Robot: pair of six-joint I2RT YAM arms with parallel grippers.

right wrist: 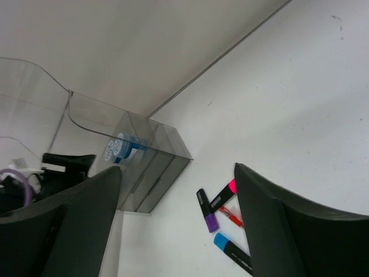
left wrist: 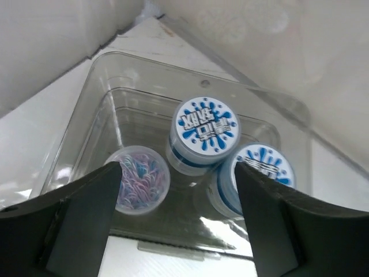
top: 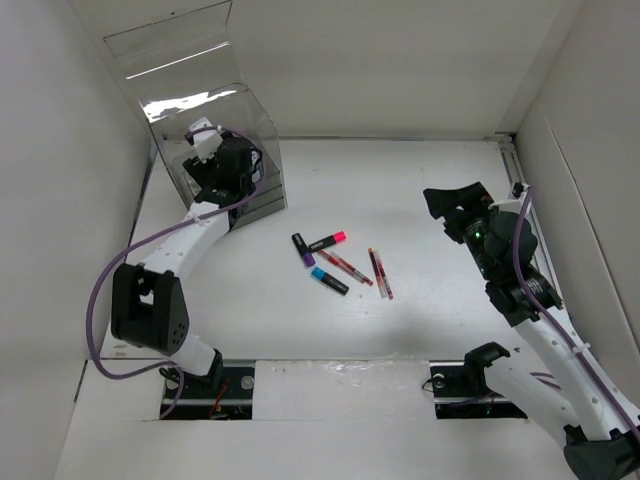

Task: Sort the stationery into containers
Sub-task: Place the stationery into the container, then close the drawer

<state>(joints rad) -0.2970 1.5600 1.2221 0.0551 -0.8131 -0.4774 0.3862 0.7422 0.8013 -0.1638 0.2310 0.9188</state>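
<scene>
Left end effector (left wrist: 177,173): fingers spread wide with nothing between them. It hangs over the open top compartment of the clear organizer (top: 258,135). From above, its tips are lost behind its own wrist and the clear walls.
First roll (left wrist: 204,130): stands on end inside the organizer's top compartment, its blue-white splash label facing up and fully in sight.
Second roll (left wrist: 262,167): in the same compartment, just beside the first. Its lower part is cut off by the left end effector's right finger.
Round tub (left wrist: 138,179): a small clear tub in the same compartment, beside the rolls. The pink, blue and white bits inside are too small to identify.
Lid (top: 170,45): raised behind the organizer; glare blurs its edges.
Drawers (top: 258,200): stacked at the organizer's base; contents cannot be made out.
Right end effector (right wrist: 179,173): jaws gaping, empty, above the counter (top: 410,180), well to the right of the organizer.
Pink-capped marker (top: 328,240), purple-capped marker (top: 303,250), blue-capped marker (top: 328,280): lying on the counter in front and to the right of the organizer, close together.
Red pens (top: 380,273): on the counter just right of the markers. In the right wrist view they are mostly hidden by a finger.
</scene>
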